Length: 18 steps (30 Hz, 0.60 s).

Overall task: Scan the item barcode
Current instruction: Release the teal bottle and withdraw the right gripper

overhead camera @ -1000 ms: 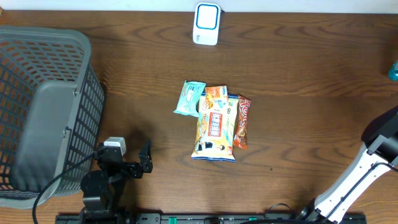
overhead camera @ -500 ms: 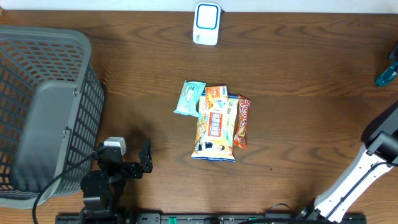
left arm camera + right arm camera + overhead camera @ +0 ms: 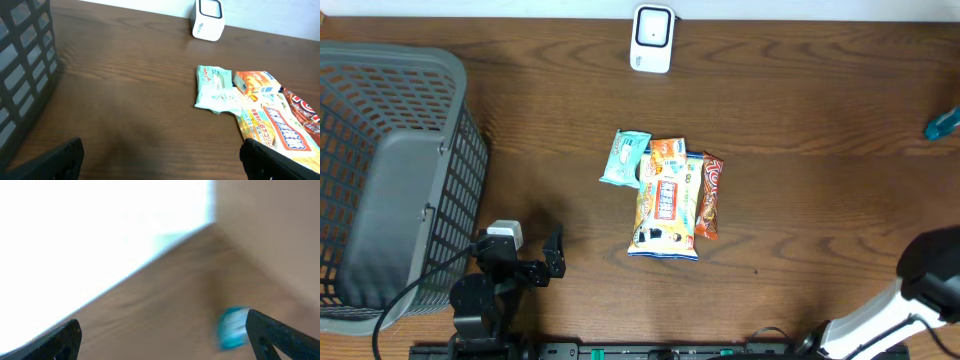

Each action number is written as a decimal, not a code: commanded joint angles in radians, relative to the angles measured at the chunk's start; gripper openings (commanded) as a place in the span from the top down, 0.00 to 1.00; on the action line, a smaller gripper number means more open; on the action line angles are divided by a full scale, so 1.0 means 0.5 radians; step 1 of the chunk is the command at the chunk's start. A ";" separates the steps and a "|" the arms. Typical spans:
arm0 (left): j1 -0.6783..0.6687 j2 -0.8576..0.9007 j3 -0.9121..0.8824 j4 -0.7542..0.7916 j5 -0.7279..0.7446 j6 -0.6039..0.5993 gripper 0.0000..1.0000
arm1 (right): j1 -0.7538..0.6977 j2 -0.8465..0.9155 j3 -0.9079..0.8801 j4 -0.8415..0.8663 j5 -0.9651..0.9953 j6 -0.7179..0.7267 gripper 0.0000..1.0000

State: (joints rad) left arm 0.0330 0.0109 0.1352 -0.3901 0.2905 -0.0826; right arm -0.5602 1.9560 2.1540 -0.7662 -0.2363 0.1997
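Right gripper [image 3: 165, 337] gapes wide and empty high above a small blue item [image 3: 940, 125] on the right side of the table [image 3: 820, 90], well apart from the scanner [image 3: 652, 38] and the snack packets [image 3: 665, 195] at the centre, so a hasty reach might shove it off.

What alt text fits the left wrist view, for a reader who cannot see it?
A pale green packet, an orange packet and a red-brown bar lie together on a wooden table, right of centre. A white scanner stands behind them, a grey basket is at the left, and the open left end effector frames the bottom corners.
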 commanded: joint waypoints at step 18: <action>0.012 -0.010 -0.031 -0.038 0.025 -0.018 0.00 | 1.666 0.667 -0.172 -0.658 -0.725 -0.275 0.48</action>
State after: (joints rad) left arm 0.0330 0.0109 0.1352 -0.3901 0.2905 -0.0826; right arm 0.2211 2.2032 2.0850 -1.0889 -0.5907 0.0929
